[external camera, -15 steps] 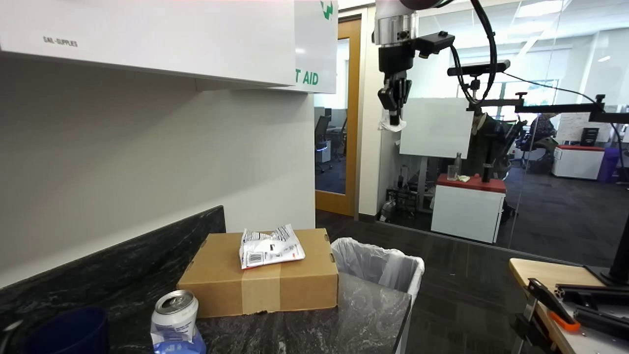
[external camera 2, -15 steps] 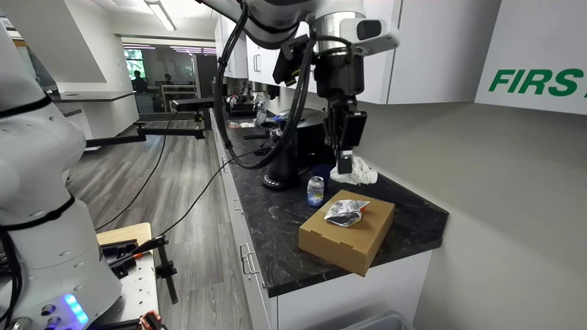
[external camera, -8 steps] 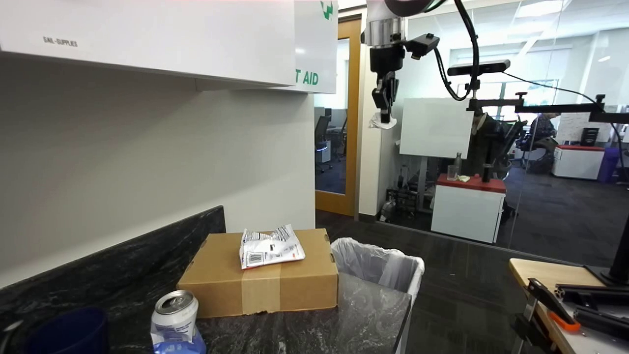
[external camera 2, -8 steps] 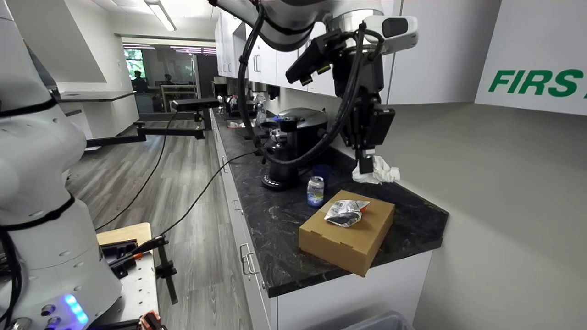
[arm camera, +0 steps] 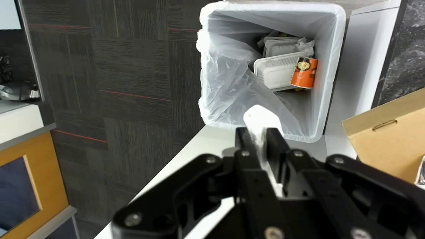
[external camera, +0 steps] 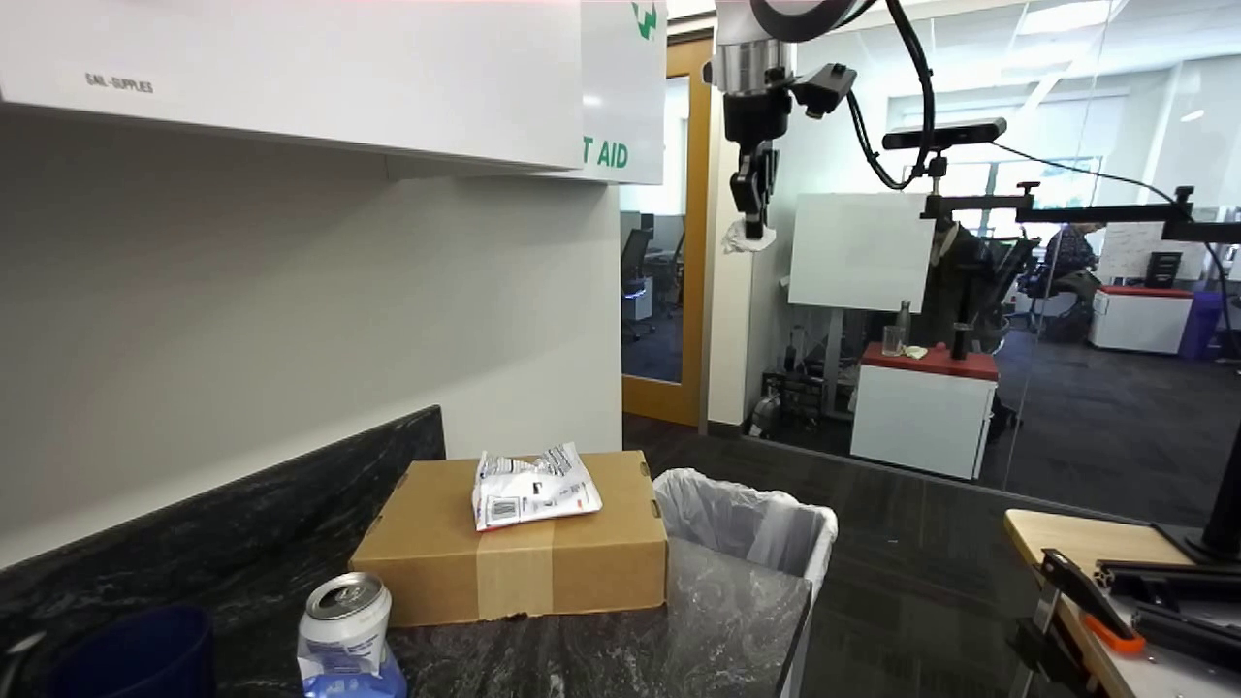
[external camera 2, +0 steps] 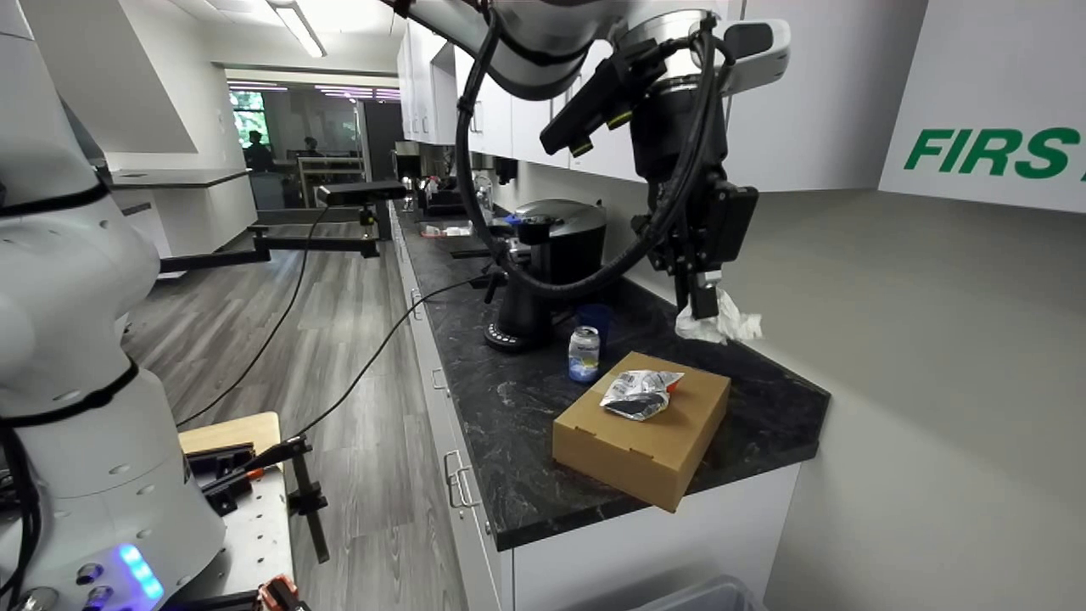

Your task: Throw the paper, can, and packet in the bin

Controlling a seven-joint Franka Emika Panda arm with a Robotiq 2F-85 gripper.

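Observation:
My gripper (arm camera: 258, 132) is opening on the white paper (arm camera: 260, 116), which sticks out past its fingertips. The paper also shows in both exterior views (external camera: 737, 238) (external camera 2: 734, 325). The gripper is held high, well above the counter. In the wrist view the paper overlaps the lower rim of the bin (arm camera: 338, 49). The bin, lined with a whitish bag, also stands at the counter's end in an exterior view (external camera: 824, 531). The blue and silver can (external camera: 347, 635) stands upright on the counter (external camera 2: 534, 450). The silvery packet (external camera: 538, 490) lies on a cardboard box; the gripper is apart from both.
The brown cardboard box (external camera 2: 636, 441) sits near the counter's end beside the bin. A dark blue cup (external camera: 136, 654) stands by the can. White cabinets (external camera: 291, 78) hang over the counter. Trays and an orange can (arm camera: 303, 73) lie inside the bin.
The gripper with the paper has moved left in an exterior view and right in the opposite exterior view, tilting slightly. The can, packet and box have not moved.

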